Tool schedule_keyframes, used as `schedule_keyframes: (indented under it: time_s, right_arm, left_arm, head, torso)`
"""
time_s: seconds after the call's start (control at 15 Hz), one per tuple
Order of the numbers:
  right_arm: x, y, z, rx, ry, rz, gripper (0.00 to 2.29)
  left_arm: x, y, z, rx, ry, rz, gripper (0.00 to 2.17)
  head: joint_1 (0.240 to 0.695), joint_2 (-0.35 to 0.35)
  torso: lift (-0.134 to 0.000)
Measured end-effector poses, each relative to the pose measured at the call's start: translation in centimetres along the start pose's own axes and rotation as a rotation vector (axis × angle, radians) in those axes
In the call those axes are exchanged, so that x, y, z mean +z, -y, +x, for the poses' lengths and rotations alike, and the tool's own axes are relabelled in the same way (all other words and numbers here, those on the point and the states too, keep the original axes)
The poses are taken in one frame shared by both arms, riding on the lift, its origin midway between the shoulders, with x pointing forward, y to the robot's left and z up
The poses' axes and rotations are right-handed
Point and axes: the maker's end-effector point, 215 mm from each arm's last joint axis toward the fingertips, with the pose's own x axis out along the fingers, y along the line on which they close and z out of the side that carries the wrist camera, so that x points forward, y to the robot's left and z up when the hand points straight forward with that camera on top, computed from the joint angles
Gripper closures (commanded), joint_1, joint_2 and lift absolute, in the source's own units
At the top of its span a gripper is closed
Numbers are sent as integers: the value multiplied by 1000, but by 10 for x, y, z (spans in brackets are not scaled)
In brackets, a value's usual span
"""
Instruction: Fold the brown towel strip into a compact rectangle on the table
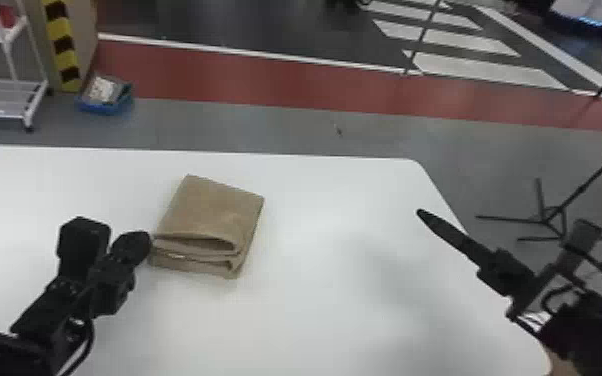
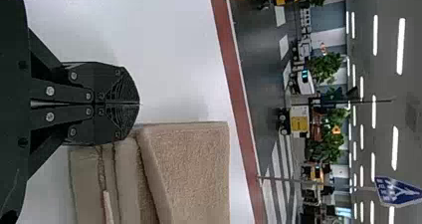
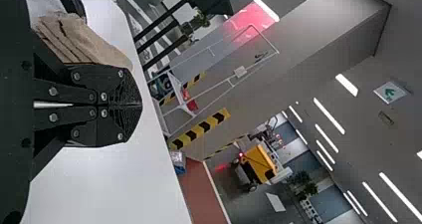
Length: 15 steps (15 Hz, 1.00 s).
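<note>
As it lies folded, brown cloth towel (image 1: 215, 207): L of ctr, white tabletop (image 1: 325, 200)
L black gripper (image 1: 140, 242): closed — just beside towel
R black gripper (image 1: 422, 216): closed — near tabletop's R edge

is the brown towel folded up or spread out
Folded: the towel sits as a compact stack on the table, its layers showing along the near edge.
</note>
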Motion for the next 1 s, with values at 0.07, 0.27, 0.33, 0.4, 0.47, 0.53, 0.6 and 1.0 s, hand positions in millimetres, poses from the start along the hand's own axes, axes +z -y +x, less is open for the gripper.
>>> schedule_keyframes:
  time_s: [0.07, 0.27, 0.33, 0.4, 0.47, 0.53, 0.6, 1.0]
  right_arm:
    - [-3, -2, 3, 7, -1, 4, 1997]
    - [-8, -4, 8, 17, -2, 13, 1997]
    - [-9, -4, 9, 19, -3, 13, 1997]
    - [-9, -4, 9, 19, -2, 14, 1997]
    - [-9, -4, 9, 20, 0, 14, 1997]
    - [-9, -4, 9, 21, 1, 15, 1997]
    - [-9, -4, 9, 21, 0, 16, 1997]
    - [-19, -6, 2, 27, 1, 19, 1997]
  left_arm:
    - [-6, 9, -5, -13, -15, -5, 1882]
    - [-11, 34, -25, -45, -33, -20, 1882]
    - [-6, 39, -31, -47, -25, -22, 1882]
    - [-2, 40, -38, -44, -19, -24, 1882]
    - [4, 36, -44, -26, -5, -27, 1882]
    - [21, 25, -53, 19, 43, -27, 1882]
    - [50, 17, -63, 56, 136, -29, 1882]
    - [96, 70, -59, -39, 257, -39, 1882]
  head:
    - [695, -314]
    - [695, -329]
    - [695, -335]
    - [695, -340]
    - [695, -338]
    - [695, -325]
    - [695, -319]
    - [695, -350]
  torso:
    - [-117]
    - [-117]
    - [-117]
    - [-117]
    - [-117]
    - [-117]
    - [-117]
    - [-117]
